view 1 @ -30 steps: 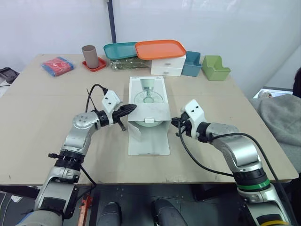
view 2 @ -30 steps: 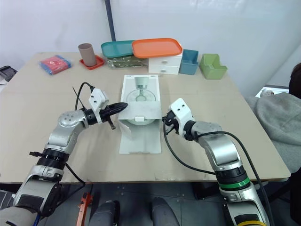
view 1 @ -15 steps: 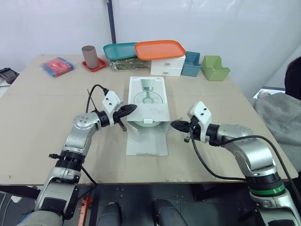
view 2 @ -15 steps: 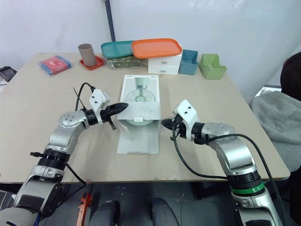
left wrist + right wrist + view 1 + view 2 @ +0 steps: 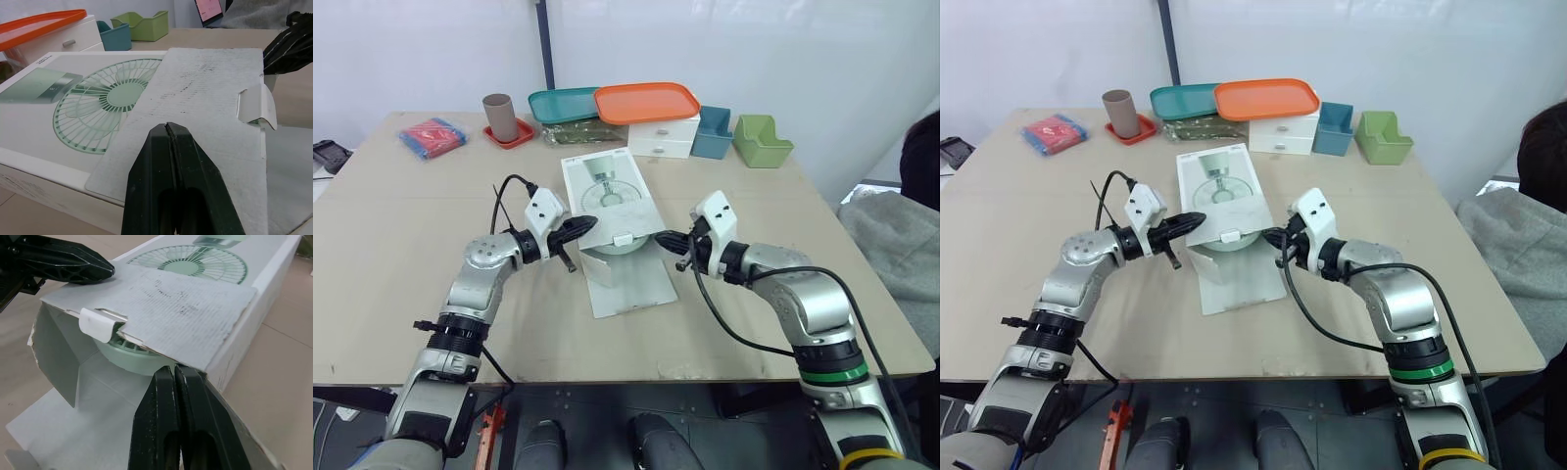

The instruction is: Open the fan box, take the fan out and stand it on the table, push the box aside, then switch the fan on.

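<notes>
Left eye view: we log the white cardboard fan box (image 5: 607, 196) on the tan table (image 5: 401, 225), pale green fan (image 5: 129, 357) inside, apparently braced from either side by left gripper (image 5: 582, 227) and right gripper (image 5: 668, 238), fingers pressed together, empty.

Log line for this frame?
step: opening box | fan box: flap folded back | fan: inside | left gripper: shut, on flap | right gripper: shut, at box edge

L arm (image 5: 478, 274) & R arm (image 5: 813, 308): silver-grey shells, black joints. Fingers (image 5: 166, 186) matte black, tapered. Behind them white cam blocks (image 5: 544, 209), black cables (image 5: 724, 328) looping back. R arm farther back: green ring (image 5: 829, 375), yellow band (image 5: 865, 456).
</notes>
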Robot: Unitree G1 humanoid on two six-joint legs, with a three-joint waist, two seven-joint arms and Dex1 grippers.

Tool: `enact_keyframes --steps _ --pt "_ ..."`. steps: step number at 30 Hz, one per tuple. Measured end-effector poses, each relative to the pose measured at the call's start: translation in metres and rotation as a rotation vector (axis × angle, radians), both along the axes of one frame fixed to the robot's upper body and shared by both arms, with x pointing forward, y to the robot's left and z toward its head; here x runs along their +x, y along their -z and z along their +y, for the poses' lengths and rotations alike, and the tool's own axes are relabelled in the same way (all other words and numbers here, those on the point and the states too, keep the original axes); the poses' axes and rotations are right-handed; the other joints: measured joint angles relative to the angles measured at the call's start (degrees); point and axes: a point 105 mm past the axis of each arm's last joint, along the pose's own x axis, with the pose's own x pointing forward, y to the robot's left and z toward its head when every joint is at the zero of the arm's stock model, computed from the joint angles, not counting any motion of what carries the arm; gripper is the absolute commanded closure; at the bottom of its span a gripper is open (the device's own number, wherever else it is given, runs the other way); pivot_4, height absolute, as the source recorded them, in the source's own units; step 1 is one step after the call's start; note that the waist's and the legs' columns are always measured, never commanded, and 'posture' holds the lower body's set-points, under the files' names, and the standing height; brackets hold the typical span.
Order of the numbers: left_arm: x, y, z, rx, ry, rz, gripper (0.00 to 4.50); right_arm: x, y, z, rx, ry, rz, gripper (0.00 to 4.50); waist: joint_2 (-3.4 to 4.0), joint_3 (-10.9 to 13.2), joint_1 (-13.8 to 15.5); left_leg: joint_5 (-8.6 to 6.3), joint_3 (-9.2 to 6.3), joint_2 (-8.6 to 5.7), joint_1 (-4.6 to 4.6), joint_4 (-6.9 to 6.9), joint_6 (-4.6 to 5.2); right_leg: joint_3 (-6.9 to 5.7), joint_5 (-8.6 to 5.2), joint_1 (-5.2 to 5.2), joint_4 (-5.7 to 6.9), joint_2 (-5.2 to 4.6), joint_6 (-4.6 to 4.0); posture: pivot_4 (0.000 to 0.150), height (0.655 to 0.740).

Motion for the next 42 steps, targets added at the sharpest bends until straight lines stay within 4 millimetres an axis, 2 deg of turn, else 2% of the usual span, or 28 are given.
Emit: enact_keyframes --steps 5,10,12,13,15,17,19,23,30,34,39,42 --pt "-0.001 0.001 0.0 0.003 0.001 0.002 4.5 -0.011 0.0 -0.004 -0.035 -0.051 -0.021 4.42 0.0 0.0 0.02 0.0 0.01 -0.01 0.01 0.02 0.0 0.0 0.0 0.02 0.0 -0.01 0.01 0.15 0.74" --pt "0.0 0.001 -0.001 0.002 0.003 0.001 4.5 -0.028 0.017 -0.017 -0.088 -0.084 0.035 4.42 0.0 0.0 0.06 0.0 0.01 -0.01 0.0 0.02 0.0 -0.01 0.0 0.02 -0.01 -0.02 0.01 0.15 0.74" --pt "0.001 0.001 -0.001 0.003 0.006 0.002 4.5 -0.034 0.014 -0.016 -0.062 -0.12 0.035 4.42 0.0 0.0 -0.04 0.0 0.01 -0.01 0.03 0.02 0.0 0.0 0.01 0.02 0.0 -0.01 0.0 0.15 0.74" --pt "0.001 0.002 -0.002 0.006 0.011 0.005 4.5 -0.027 -0.013 -0.012 0.019 -0.104 -0.04 4.42 0.0 0.0 -0.16 0.0 0.01 0.01 0.08 0.02 0.0 0.01 0.05 0.03 0.0 0.01 -0.03 0.15 0.74" --pt "0.001 0.002 -0.001 0.009 0.009 0.005 4.5 -0.024 -0.019 -0.012 0.035 -0.088 -0.057 4.42 0.01 0.01 -0.04 0.02 -0.03 0.0 0.12 0.02 0.03 -0.03 0.09 0.07 0.01 0.01 -0.06 0.15 0.74" --pt "0.001 0.002 -0.003 0.01 0.014 0.004 4.5 -0.01 -0.028 -0.007 0.09 -0.036 -0.072 4.42 0.01 0.0 -0.06 0.03 0.0 -0.01 0.11 0.04 0.02 0.01 0.1 0.07 0.0 0.0 -0.07 0.15 0.74" --pt "0.0 0.002 -0.004 0.01 0.02 0.001 4.5 -0.006 -0.029 -0.004 0.112 -0.026 -0.068 4.42 0.01 0.0 0.01 0.02 0.0 -0.01 0.08 0.03 0.02 0.01 0.06 0.07 0.0 0.0 -0.01 0.15 0.74" --pt "0.0 0.001 -0.004 0.01 0.021 -0.002 4.5 0.003 -0.027 0.0 0.106 0.005 -0.069 4.42 0.01 0.0 0.05 0.01 0.0 -0.01 0.05 0.01 0.02 0.01 0.01 0.06 0.0 -0.01 0.01 0.15 0.74" --pt "-0.001 0.001 -0.003 0.012 0.016 -0.002 4.5 0.025 -0.003 -0.003 0.029 0.092 -0.03 4.42 0.01 0.0 0.01 0.01 0.0 -0.02 0.05 0.02 0.02 0.01 0.03 0.05 0.0 -0.01 0.0 0.15 0.74" --pt "-0.003 0.0 -0.001 0.016 0.014 0.0 4.5 0.028 -0.003 -0.003 0.002 0.095 -0.054 4.42 0.02 0.01 0.0 0.01 -0.01 -0.01 0.06 0.0 0.02 0.0 0.02 0.05 0.0 0.0 -0.01 0.15 0.74" --pt "-0.02 -0.009 -0.005 0.037 0.08 -0.015 4.5 0.031 -0.003 -0.003 -0.013 0.106 -0.065 4.42 0.01 0.01 -0.02 0.01 -0.01 -0.01 0.06 0.01 0.02 0.01 0.02 0.05 0.0 0.0 0.0 0.15 0.74" --pt "-0.036 -0.022 -0.011 0.075 0.178 -0.037 4.5 0.032 -0.003 -0.003 -0.012 0.109 -0.066 4.42 0.01 0.0 -0.02 0.02 0.0 0.0 0.07 0.02 0.01 0.01 0.05 0.06 0.0 0.0 -0.01 0.15 0.74"
